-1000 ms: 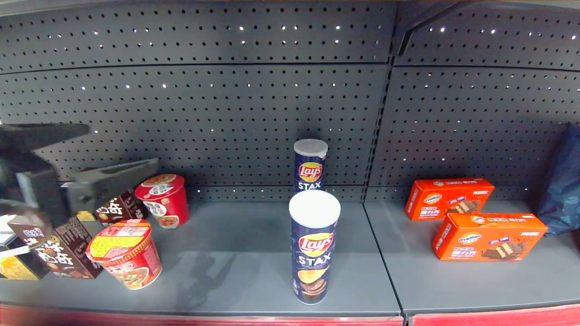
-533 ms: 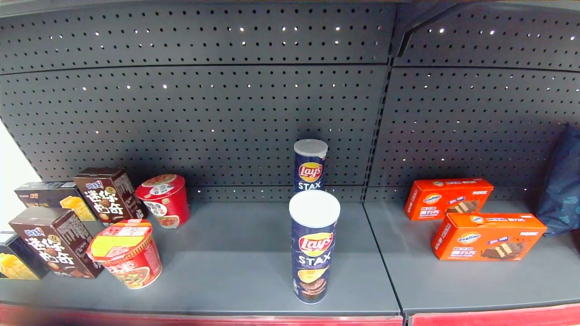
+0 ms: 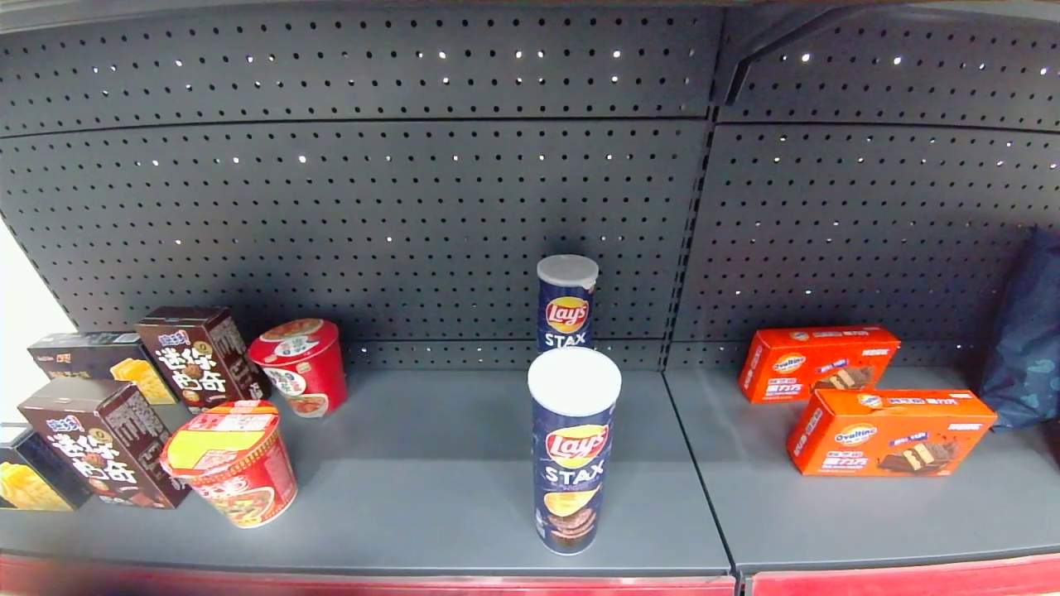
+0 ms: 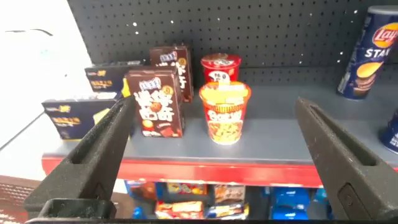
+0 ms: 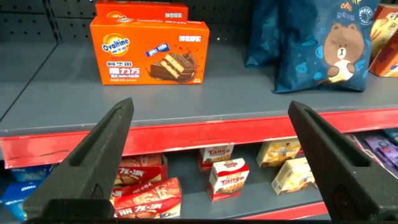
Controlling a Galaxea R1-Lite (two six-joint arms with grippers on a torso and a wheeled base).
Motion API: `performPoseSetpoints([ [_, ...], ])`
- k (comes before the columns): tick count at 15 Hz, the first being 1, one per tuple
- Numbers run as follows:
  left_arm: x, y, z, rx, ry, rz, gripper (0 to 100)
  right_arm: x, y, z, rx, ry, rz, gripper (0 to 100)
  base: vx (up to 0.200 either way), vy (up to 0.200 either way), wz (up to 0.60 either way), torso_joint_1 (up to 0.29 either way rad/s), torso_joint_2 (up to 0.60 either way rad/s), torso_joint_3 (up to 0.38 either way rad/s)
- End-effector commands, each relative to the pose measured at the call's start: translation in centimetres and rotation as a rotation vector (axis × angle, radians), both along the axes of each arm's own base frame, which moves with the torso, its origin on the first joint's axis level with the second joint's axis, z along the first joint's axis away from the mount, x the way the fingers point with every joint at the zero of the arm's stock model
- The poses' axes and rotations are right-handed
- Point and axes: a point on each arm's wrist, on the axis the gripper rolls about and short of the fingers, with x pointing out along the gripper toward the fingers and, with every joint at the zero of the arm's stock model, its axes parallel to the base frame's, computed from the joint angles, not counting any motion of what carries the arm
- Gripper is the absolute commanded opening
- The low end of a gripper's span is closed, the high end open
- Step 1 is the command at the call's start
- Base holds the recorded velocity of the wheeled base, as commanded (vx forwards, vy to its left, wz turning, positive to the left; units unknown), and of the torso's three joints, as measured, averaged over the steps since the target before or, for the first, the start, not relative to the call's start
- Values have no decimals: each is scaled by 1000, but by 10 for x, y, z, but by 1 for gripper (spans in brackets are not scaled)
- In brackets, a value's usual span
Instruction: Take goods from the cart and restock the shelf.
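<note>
L gripper (image 4: pixel 214 104) has pulled back off grey metal shelf (image 3: pixel 431 463), jaws spread, nothing held. R gripper (image 5: pixel 211 106) likewise spread, empty. Dark-brown cardboard snack boxes (image 3: pixel 99 451) stand at shelf's left end, so placement prob. done; next pick due.

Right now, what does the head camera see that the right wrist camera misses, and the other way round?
Head view alone: a tall dark-blue crisp tube, a second tube behind it, a red noodle cup, another red cup farther back, and dark brown cardboard boxes. Right wrist view alone: the right gripper, open and empty, and small snack boxes one level down. Both: the grey metal shelf, an orange cardboard box, a second orange box behind it, and the dark blue bag.
</note>
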Motion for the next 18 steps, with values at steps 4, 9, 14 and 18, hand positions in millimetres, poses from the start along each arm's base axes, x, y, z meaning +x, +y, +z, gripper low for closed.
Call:
performPoseSetpoints([
  [4,34,-3,-65,13,-51,8,100,0,0,0,10,-1,8,100,0,0,0,0,0,0],
  [9,36,-3,-82,26,110,-5,100,0,1,0,4,0,30,100,0,0,0,0,0,0],
  [14,36,-4,-87,-52,152,-44,100,0,1,0,4,0,33,100,0,0,0,0,0,0],
  [18,36,-4,-87,-74,152,-47,100,0,1,0,8,-1,33,100,0,0,0,0,0,0],
])
